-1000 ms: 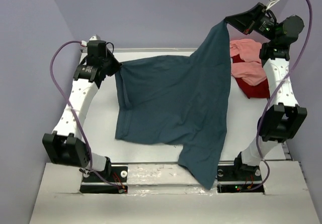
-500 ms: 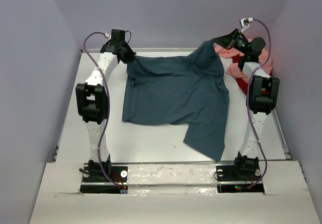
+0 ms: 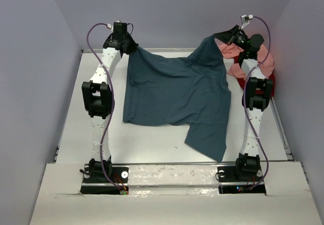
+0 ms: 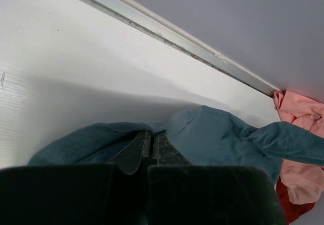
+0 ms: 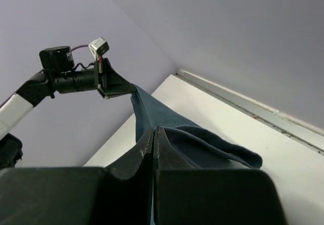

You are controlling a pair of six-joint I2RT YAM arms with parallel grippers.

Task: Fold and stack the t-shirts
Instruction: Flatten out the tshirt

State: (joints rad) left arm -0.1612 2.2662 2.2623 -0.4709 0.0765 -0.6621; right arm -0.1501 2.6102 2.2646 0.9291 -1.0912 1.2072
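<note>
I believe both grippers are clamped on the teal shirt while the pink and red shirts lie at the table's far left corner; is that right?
Not quite: the pink shirt and red shirt lie at the far right corner, as the top external view shows. The left gripper and right gripper are indeed clamped on the teal shirt.

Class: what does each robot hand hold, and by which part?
The teal shirt, by its far edge: left hand at one corner, right hand at the other.
</note>
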